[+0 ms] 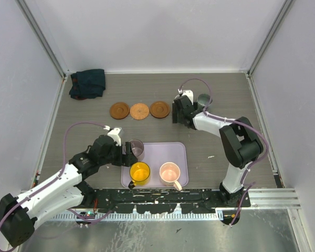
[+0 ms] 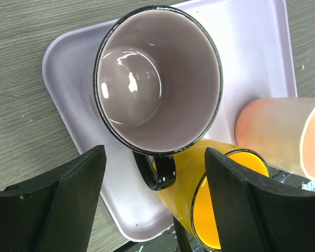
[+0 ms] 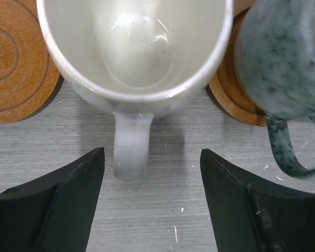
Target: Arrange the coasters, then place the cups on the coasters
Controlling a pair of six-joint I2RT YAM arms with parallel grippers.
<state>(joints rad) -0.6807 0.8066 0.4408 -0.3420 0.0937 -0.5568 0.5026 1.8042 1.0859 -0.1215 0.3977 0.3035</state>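
Brown coasters (image 1: 139, 111) first: I am counting three lying bare in a row, just left of the right claw (image 3: 150, 155) in the top view. A fourth coaster (image 3: 232, 100) is showing under the grey-green cup (image 3: 283, 58), ahead of that claw and to its right.

White cup (image 3: 136, 52) is sitting straight ahead of the right claw, with its handle pointing back into the gap. Both fingers are standing wide and touching neither side of the handle, so I am logging this claw as open and holding nothing. I cannot tell whether a coaster is lying under the white cup, because the cup is hiding that spot.

Left claw (image 2: 155, 157) is hanging open over a corner of the tray (image 2: 68, 63), gripping nothing. Purple cup (image 2: 157, 79) is standing directly ahead of it, its dark handle lying between the fingers but untouched. Yellow cup (image 2: 186, 173) is sitting just right of this claw, and the pink cup (image 2: 283, 136) is further right. All three are sitting in the tray.

I am judging the coaster layout as mostly or wholly done, with the fifth disc unconfirmed. Grey-green is looking placed and white probably placed. Purple, yellow and pink are waiting to be carried over, which matches the three bare coasters. I am reading the purple cup as the step in hand for the left claw.
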